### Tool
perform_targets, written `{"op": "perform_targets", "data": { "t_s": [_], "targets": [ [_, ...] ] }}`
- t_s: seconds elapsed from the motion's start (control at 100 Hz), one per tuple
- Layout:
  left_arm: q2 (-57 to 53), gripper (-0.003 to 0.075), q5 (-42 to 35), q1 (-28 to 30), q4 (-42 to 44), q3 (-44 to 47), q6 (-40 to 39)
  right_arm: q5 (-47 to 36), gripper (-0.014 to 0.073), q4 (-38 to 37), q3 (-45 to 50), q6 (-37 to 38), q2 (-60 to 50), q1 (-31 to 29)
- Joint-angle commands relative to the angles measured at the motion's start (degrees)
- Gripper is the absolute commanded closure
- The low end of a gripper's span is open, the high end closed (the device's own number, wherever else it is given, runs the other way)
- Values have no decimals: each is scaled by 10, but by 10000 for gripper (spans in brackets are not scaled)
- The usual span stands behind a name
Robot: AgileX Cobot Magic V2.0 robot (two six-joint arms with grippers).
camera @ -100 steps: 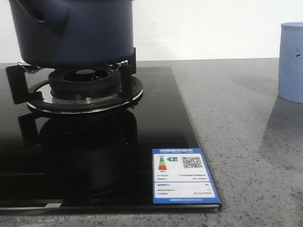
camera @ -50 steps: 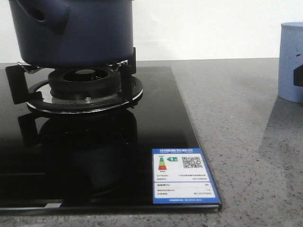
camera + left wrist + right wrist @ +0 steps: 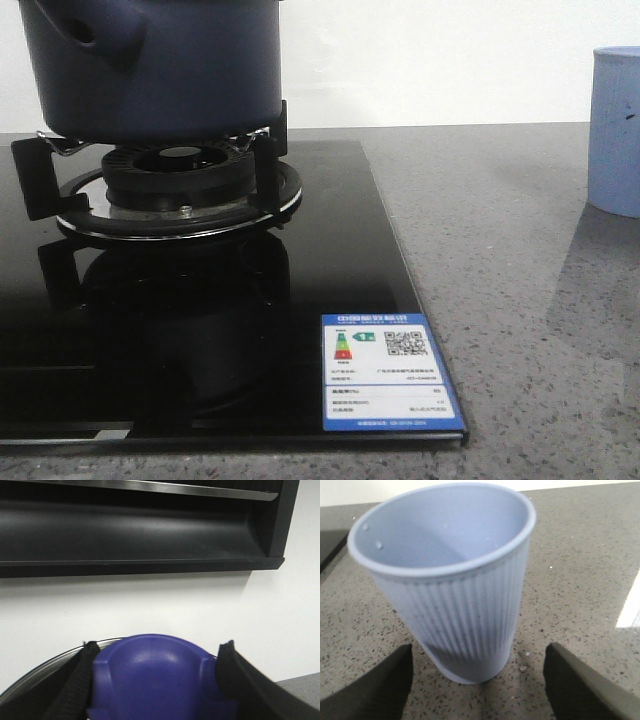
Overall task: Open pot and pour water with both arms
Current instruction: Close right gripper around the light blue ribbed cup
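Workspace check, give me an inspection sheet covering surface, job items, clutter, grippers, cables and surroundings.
Surface: grey speckled counter with black glass hob.
Job's things: navy pot on the burner stand; light blue ribbed cup upright on the counter.
Clutter: energy label sticker on the hob.
Grippers: left gripper fingers flank the purple lid knob; contact unclear. Right gripper open, cup between fingers, untouched.
Cables: nothing seen.
Surroundings: white wall; dark range hood.
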Motion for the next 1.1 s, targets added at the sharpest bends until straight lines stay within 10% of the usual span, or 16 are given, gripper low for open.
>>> {"op": "perform_targets", "data": {
  "t_s": [0.0,1.09],
  "targets": [
    [-10,381,-61,1,1,-21,2,-47,100,-13,-16,-2,-4,1],
    [-9,381,-62,1,1,-21,2,-133,24,-37,-59,29,127,1]
  ]
}}
